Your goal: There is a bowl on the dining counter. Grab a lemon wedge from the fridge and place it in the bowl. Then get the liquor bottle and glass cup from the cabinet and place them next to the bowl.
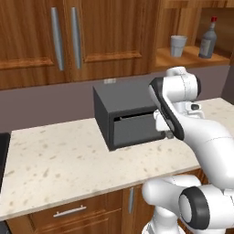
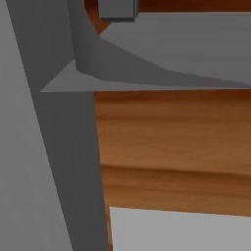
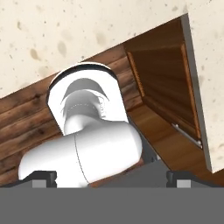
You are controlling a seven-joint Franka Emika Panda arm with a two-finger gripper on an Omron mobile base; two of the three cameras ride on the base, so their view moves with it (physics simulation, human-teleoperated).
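The glass cup (image 1: pixel 178 45), a small pale tumbler, stands on the open shelf of the wooden wall cabinet (image 1: pixel 192 58) at the upper right. The liquor bottle (image 1: pixel 208 44), grey with a red cap, stands just to its right. My arm is raised and reaches over the counter. My gripper (image 1: pixel 169 134) points downward, well below and left of the cup. In the hand view my gripper (image 3: pixel 111 178) is open, its two dark fingertips (image 3: pixel 44 177) far apart with nothing between them. The bowl, lemon wedge, fridge and dining counter are out of view.
A dark grey box-shaped appliance (image 1: pixel 124 116) sits on the beige speckled counter (image 1: pixel 59 160), right behind my hand. Closed cabinet doors (image 1: pixel 91 36) with grey bar handles hang above it. Wooden base cabinets (image 3: pixel 164 78) lie under the counter edge. Grey and wooden surfaces (image 2: pixel 166 142) loom close in the right base view.
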